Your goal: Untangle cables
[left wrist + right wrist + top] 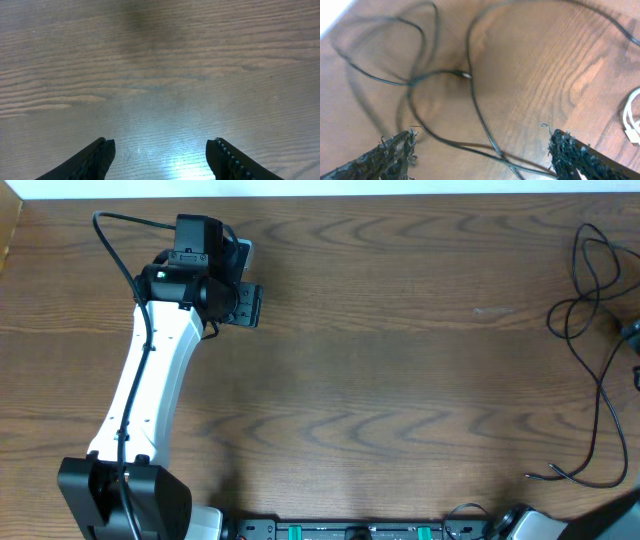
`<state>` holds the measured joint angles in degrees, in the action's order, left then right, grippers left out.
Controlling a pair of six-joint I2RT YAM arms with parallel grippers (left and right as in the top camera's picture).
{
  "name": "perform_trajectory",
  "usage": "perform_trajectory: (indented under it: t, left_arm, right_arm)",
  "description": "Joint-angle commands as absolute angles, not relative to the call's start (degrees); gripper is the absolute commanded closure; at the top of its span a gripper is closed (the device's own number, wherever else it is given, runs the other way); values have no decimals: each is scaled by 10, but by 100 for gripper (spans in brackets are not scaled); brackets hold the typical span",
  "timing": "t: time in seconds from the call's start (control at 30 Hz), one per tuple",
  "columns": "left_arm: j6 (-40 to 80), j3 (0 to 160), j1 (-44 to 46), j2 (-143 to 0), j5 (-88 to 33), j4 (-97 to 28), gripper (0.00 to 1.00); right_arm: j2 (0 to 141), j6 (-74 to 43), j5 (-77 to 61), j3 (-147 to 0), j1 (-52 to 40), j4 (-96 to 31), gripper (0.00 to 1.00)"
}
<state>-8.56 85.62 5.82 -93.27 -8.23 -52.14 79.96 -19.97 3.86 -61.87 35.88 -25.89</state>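
Wood-grain table [400,380] fills every view. Black cables [590,310] lie looped at the right edge of the overhead frame, with a whitish cable [631,117] at the right wrist view's right edge. Left gripper [160,155], upper left overhead, stands spread over bare wood; right gripper [480,155] stands released above the loops.

You're looking at a brown table [400,400] with a wood-grain top, the grain running in long wavy bands from left to right in the overhead view. Toward its right side you can see a small pale scuff [495,310] on the surface. Along the far edge a white strip [300,186] shows beyond the tabletop. In the left wrist view you get the same grain close up, with a bright patch of glare [185,165] low in the middle. The right wrist view shows you the wood in a warmer tone.
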Motion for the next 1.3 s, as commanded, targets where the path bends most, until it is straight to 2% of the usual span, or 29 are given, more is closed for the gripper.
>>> perform_trajectory:
  t: [0.0, 0.1, 0.2, 0.27, 0.37, 0.5, 0.53, 0.63, 0.73, 0.8, 0.87, 1.07, 1.27]
  left_arm:
    - [-78, 853, 58, -929, -83, -520, 36]
    - [-78, 853, 58, -929, -83, -515, 36]
    - [-78, 853, 58, -929, -83, -507, 32]
    - [-78, 853, 58, -929, -83, -503, 32]
    - [-79, 853, 58, -929, -81, -499, 44]
    - [-78, 853, 58, -926, -37, -500, 61]
    - [-78, 853, 58, -923, -35, -500, 62]
    - [-78, 853, 58, -897, -34, -498, 62]
    - [-78, 853, 60, -842, -34, -488, 62]
    - [-78, 853, 60, -794, -31, -486, 62]
    - [-78, 853, 60, -745, -19, -488, 62]
    - [-77, 853, 62, -581, 21, -490, 59]
    - [-76, 853, 62, -443, 32, -521, 56]
  right_arm:
    - [744, -189, -55, -623, 334, -243, 17]
    - [712, -130, -136, -623, 293, -215, 13]
    - [688, -34, -158, -623, 229, -195, 10]
    - [676, 30, -130, -624, 173, -187, 10]
    - [666, 67, -8, -624, 89, -175, 11]
    - [656, 43, 223, -624, -16, -198, 11]
    - [651, 38, 239, -624, -27, -203, 10]
    - [615, 22, 285, -624, -79, -225, 5]
    - [551, 11, 295, -624, -122, -260, 4]
    - [514, 6, 303, -624, -138, -291, 5]
    - [477, -5, 323, -623, -152, -333, 11]
    - [343, -62, 401, -622, -213, -432, 12]
    - [225, -87, 449, -621, -243, -510, 5]
